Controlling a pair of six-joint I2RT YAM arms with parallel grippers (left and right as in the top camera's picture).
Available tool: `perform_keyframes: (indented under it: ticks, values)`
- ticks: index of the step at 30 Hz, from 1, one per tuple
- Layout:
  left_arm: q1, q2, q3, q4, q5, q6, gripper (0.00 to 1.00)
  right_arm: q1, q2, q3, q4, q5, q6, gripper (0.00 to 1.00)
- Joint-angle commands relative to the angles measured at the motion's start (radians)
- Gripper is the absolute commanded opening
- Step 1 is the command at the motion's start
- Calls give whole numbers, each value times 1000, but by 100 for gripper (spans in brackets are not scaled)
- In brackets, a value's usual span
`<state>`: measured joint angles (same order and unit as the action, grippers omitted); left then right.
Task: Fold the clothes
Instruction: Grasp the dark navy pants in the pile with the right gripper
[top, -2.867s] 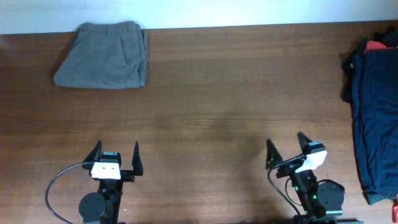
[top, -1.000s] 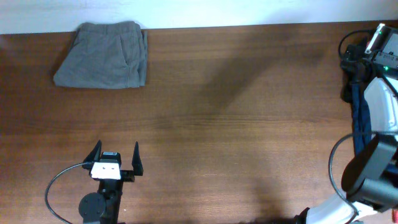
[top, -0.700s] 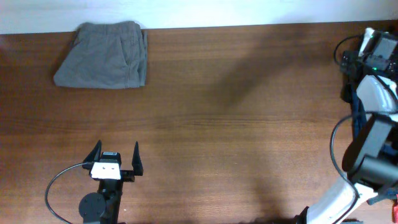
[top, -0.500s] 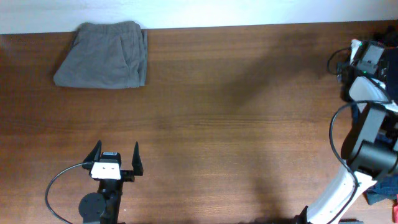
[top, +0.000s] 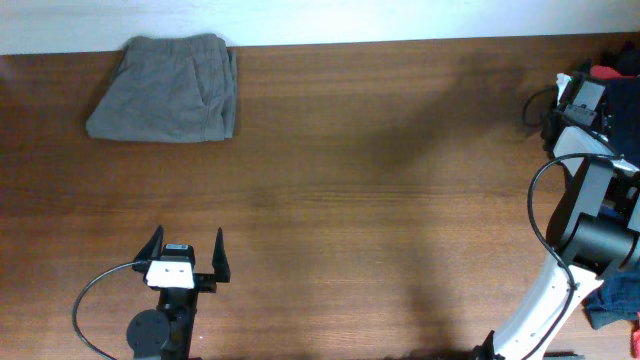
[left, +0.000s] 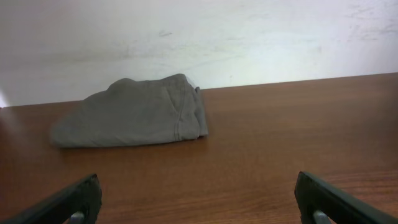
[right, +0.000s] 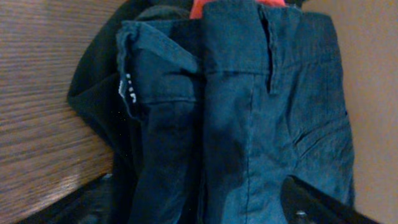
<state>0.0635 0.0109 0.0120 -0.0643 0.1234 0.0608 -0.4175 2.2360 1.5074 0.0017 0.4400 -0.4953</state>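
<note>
the grey shorts (top: 165, 88) lie folded at the far left of the table (top: 380, 200), and i place everything from them. nearer me than the grey shorts and a little to their right, the left gripper (top: 187, 250) sits low on its tucked-in arm. it is level and aimed toward the grey shorts, fingers spread wide and holding nothing.

well to the right of the grey shorts, at the opposite end of the table, the right arm (top: 590, 230) stands reared up and reaches toward the far edge. the right gripper (right: 198, 208) looks down on a pile of clothes. its fingers (right: 314, 208) show in the bottom corners of the wrist view, wide apart and gripping nothing. i cannot tell whether they touch the cloth.

the navy shorts (right: 249, 112) lie on top of that pile. waistband and belt loop sit at the top of the wrist view and the cloth runs down toward the fingers, so the long axis follows the gripper's line. a black garment (right: 99, 81) bunches under their left side, and a red cloth (right: 199, 6) pokes out past the waistband. from overhead, the arm hides most of the pile.
</note>
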Motion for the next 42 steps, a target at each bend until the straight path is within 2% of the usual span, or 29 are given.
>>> perform_keyframes:
  ticks: [1, 12, 16, 18, 23, 24, 28, 32, 33, 34, 42]
  values:
    - [2, -6, -3, -5, 11, 13, 99, -4, 11, 19, 7, 0, 6, 81]
    - [2, -6, -3, -5, 11, 13, 99, -42, 48, 19, 22, -7, 19, 83]
    - [2, -6, -3, -5, 11, 13, 99, -61, 48, 19, 31, -20, 44, 79]
    - [2, -6, -3, -5, 11, 13, 99, -67, 48, 19, 36, -21, 44, 73]
    - [2, -6, -3, -5, 11, 13, 99, -68, 48, 19, 44, -21, 45, 41]
    - [2, -6, -3, -5, 11, 13, 99, -67, 48, 19, 46, -21, 58, 40]
    - [2, -6, -3, -5, 11, 13, 99, -67, 48, 19, 47, -16, 118, 40]
    - [2, -6, -3, -5, 11, 13, 99, -66, 48, 19, 40, -16, 120, 37]
    - [2, -6, -3, -5, 11, 13, 99, -66, 48, 19, 40, -16, 120, 43]
    - [2, -6, -3, -5, 11, 13, 99, -66, 48, 19, 40, -16, 120, 55]
    - [2, -6, -3, -5, 11, 13, 99, -65, 25, 19, 29, -13, 164, 56]
